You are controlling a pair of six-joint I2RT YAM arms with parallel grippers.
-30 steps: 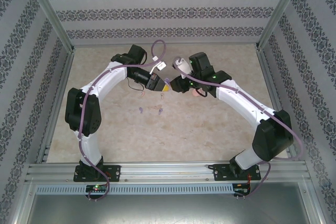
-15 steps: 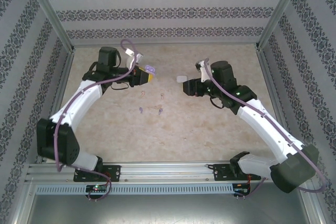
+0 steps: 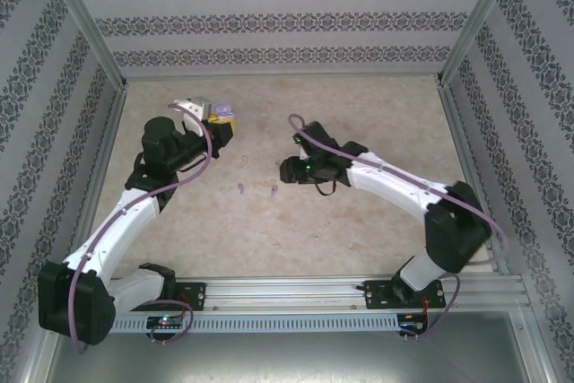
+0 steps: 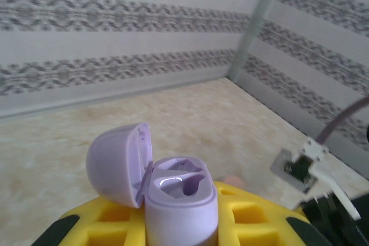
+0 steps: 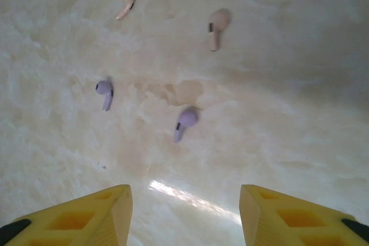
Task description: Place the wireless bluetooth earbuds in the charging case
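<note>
While the left gripper (image 3: pixel 218 121) holds the purple charging case (image 4: pixel 180 200) up at the far left, pinched upright between its yellow fingers with the lid (image 4: pixel 118 162) swung back, I judge that we are at the pick-up step for the first purple bud. The two wells in the case look empty to me, though a glare on the plastic makes that less than certain. My right gripper (image 5: pixel 184 205) hangs over the middle of the table (image 5: pixel 300 113) with its fingers spread wide and nothing between them. Below it lie four buds, none touching another: the left purple earbud (image 5: pixel 105 93) and the right purple earbud (image 5: pixel 184 122) nearer to me, and the left pink earbud (image 5: pixel 125 2) and the right pink earbud (image 5: pixel 217 27) farther off. The right purple earbud sits almost in line with the gap between the fingers, so I would take that one. The next move calls for a straight descent, the jaws turned to close across the stem and not the round head, and a light squeeze, since so small a piece could skid on the smooth top. After that the bud must travel left and far to the open case, well apart from here, and go in stem first.
</note>
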